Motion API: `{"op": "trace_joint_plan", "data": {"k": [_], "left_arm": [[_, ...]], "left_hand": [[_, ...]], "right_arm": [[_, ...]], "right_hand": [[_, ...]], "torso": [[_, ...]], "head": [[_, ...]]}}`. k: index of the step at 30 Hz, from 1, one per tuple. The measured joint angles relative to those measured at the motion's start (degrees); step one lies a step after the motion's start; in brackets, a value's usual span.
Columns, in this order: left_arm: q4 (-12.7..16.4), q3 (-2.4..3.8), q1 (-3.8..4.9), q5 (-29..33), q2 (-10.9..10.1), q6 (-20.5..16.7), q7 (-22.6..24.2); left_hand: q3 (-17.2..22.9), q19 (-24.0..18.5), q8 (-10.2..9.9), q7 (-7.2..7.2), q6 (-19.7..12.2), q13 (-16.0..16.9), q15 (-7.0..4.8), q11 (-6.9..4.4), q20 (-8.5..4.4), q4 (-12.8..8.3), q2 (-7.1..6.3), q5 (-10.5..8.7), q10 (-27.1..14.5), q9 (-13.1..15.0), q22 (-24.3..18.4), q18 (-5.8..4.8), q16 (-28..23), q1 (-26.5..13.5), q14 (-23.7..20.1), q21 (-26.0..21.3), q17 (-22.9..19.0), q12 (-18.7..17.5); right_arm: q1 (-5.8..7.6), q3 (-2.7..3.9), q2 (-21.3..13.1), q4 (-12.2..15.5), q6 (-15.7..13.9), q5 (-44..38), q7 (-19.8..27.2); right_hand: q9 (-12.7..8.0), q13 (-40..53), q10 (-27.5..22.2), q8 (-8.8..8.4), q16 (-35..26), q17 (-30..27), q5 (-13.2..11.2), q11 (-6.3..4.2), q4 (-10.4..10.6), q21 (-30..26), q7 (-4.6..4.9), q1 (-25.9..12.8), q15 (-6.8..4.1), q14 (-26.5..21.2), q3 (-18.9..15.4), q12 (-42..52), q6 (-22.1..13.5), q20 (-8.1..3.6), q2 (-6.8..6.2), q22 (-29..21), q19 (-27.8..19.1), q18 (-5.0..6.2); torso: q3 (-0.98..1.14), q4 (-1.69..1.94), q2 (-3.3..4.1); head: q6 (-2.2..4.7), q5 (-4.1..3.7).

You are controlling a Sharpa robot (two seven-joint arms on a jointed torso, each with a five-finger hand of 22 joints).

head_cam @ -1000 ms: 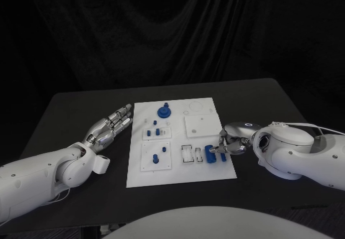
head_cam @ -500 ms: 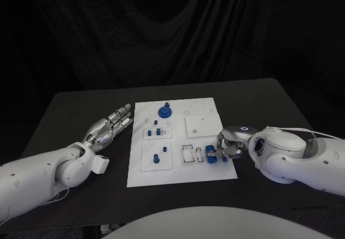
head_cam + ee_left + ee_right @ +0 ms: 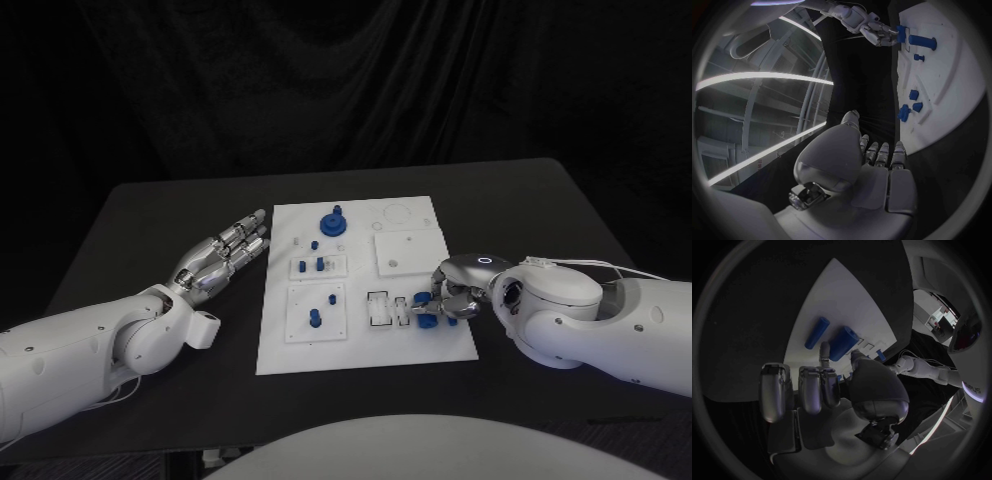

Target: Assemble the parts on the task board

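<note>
The white task board (image 3: 361,350) lies in the middle of the table. A blue gear (image 3: 333,224) stands at its far end, and small blue pegs (image 3: 310,267) sit in the left-hand plates. At the board's near right, my right hand (image 3: 453,298) reaches over two blue cylinders. It has the near end of the thicker cylinder (image 3: 844,342) between thumb and a fingertip, not yet gripped, while the thinner cylinder (image 3: 817,332) lies beside it on the board. My left hand (image 3: 224,250) hovers open with its fingers straight, just off the board's left edge, holding nothing.
White slotted frames (image 3: 379,308) stand on the board just left of the cylinders. A blank square plate (image 3: 401,250) sits behind my right hand. Bare black table (image 3: 159,215) surrounds the board.
My right hand has crept a little to the left and closed in on the blue cylinders. The left arm has not moved.
</note>
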Motion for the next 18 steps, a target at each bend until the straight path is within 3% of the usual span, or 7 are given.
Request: {"op": "trace_joint_plan", "data": {"k": [4,12,15,18], "left_arm": [[-0.09,0.00,-0.02,-0.01,0.11,0.31,0.00],[-0.26,0.01,-0.12,-0.02,0.28,0.95,0.00],[-0.28,0.01,-0.15,-0.02,0.28,1.14,-0.04],[-0.28,0.01,-0.18,-0.03,0.28,1.24,-0.08]], "left_hand": [[0.00,-0.09,0.00,0.00,0.00,0.00,0.31,0.21,0.51,0.00,0.00,0.00,-0.21,0.00,0.00,0.00,0.00,0.00,-0.31,0.00,0.01,0.00],[0.00,-0.09,0.00,0.82,0.23,0.01,0.51,0.21,0.50,0.00,0.00,0.00,-0.21,0.01,0.01,0.00,0.00,0.00,-0.10,0.00,0.02,0.00],[0.00,-0.10,0.00,1.03,0.43,0.00,0.51,0.21,0.51,0.00,0.00,0.00,-0.21,0.01,0.01,0.00,0.00,0.00,-0.10,0.00,0.03,0.00],[0.16,0.11,0.00,1.45,0.45,-0.01,0.51,0.20,0.71,-0.16,0.00,0.00,-0.22,0.01,0.01,-0.01,0.00,0.00,-0.10,0.00,0.03,0.00]], "right_arm": [[-0.32,0.00,0.58,-0.66,0.11,-0.12,-0.03],[-1.33,0.21,1.84,-1.65,0.26,-0.37,-0.15],[-1.41,0.31,2.15,-1.93,0.27,-0.31,-0.17],[-1.43,0.38,2.34,-2.08,0.26,0.22,-0.12]], "right_hand": [[-0.04,0.00,0.00,-0.41,0.00,0.00,0.00,0.00,-0.15,0.00,0.00,-0.51,0.00,0.00,-0.15,0.00,0.00,0.00,-0.25,0.00,0.00,0.00],[0.09,-0.01,0.00,-1.54,0.00,0.00,0.07,0.00,-0.16,-0.24,0.29,-2.48,0.00,0.00,-0.47,0.00,0.93,0.00,0.53,0.00,0.00,0.00],[0.10,-0.01,0.00,-2.62,0.00,0.00,4.07,0.00,-0.72,-0.24,0.22,-0.76,0.00,0.00,0.44,0.00,1.47,0.00,0.99,0.00,0.00,0.01],[0.20,-0.01,0.00,-2.87,0.00,0.00,14.10,0.00,-2.51,-0.24,0.41,3.01,0.00,0.00,2.53,0.00,1.85,0.00,-0.49,0.00,0.00,0.01]], "torso": [[-0.02,-0.02,-0.06],[-0.03,-0.08,-0.09],[-0.04,-0.07,-0.10],[-0.05,-0.04,-0.10]], "head": [[0.00,0.11],[0.00,0.43],[0.00,0.55],[0.00,0.65]]}}
